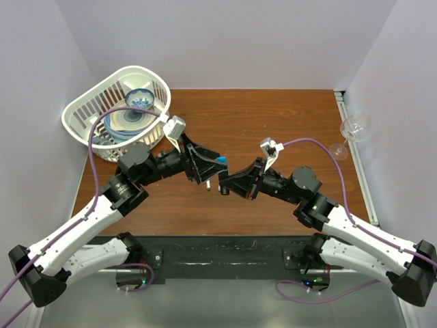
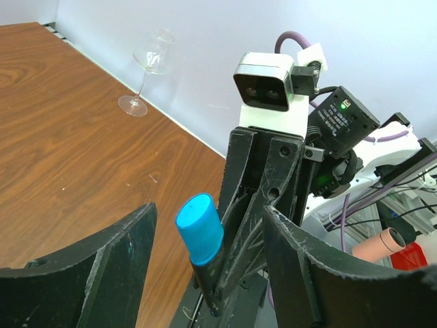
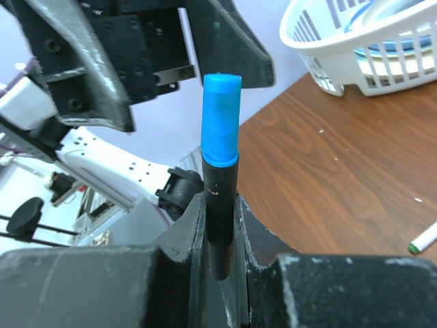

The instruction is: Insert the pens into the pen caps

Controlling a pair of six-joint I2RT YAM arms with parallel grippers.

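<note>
My right gripper [image 3: 220, 208] is shut on a black pen barrel [image 3: 221, 171] and holds it upright above the table. A blue cap [image 3: 222, 119] sits on the barrel's upper end. My left gripper [image 2: 205, 273] is open, its two fingers standing apart on either side of the blue cap [image 2: 199, 229] without touching it. In the top view both grippers meet over the middle of the table, with the blue cap [image 1: 222, 160] between them. A white pen with a green tip [image 3: 423, 239] lies on the table. No green caps show.
A white basket [image 1: 80, 109] holding bowls and plates stands at the back left and also shows in the right wrist view [image 3: 321, 41]. A wine glass [image 1: 355, 126] stands at the right edge of the table and shows in the left wrist view [image 2: 153, 58].
</note>
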